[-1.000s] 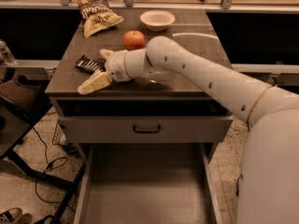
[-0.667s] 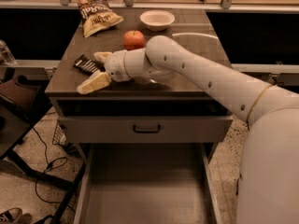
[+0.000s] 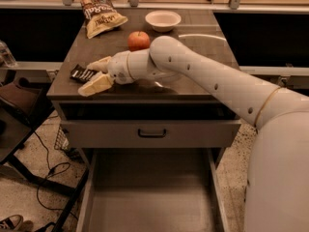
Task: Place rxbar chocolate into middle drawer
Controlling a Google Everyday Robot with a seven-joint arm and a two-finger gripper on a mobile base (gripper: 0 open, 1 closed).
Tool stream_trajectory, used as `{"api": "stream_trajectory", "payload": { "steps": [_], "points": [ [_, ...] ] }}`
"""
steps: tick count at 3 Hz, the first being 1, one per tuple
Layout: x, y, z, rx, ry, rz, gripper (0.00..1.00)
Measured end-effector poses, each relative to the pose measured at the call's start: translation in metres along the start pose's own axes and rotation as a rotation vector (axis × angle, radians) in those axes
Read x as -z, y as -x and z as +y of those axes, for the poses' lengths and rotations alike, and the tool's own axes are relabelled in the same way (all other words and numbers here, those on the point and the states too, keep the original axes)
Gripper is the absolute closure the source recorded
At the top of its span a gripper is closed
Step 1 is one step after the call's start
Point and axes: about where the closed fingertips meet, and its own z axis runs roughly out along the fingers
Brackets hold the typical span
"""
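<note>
The rxbar chocolate (image 3: 80, 74), a dark wrapper with white lettering, lies flat near the left edge of the counter top (image 3: 203, 47). My gripper (image 3: 87, 79) reaches in from the right and is open, with one cream finger (image 3: 99, 63) behind the bar and the other (image 3: 94, 86) in front of it. The bar's right end is hidden by the fingers. The middle drawer (image 3: 149, 197) is pulled out below the counter, with a bare grey floor.
A red apple (image 3: 138, 40), a tan chip bag (image 3: 100, 14) and a white bowl (image 3: 163, 20) stand at the back of the counter. A closed drawer front with a dark handle (image 3: 152, 133) sits above the open drawer. Cables and a dark table are on the left.
My gripper has edged a little to the left, so its fingers now reach along both sides of the bar. The bar has shifted a little left and toward the front edge; the apple and drawer have not moved.
</note>
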Motion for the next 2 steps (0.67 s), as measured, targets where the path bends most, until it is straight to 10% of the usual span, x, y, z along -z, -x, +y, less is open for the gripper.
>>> {"api": "stream_trajectory", "payload": {
  "steps": [2],
  "points": [
    [0.0000, 0.0012, 0.0001, 0.000, 0.001, 0.000, 1.00]
  ]
}}
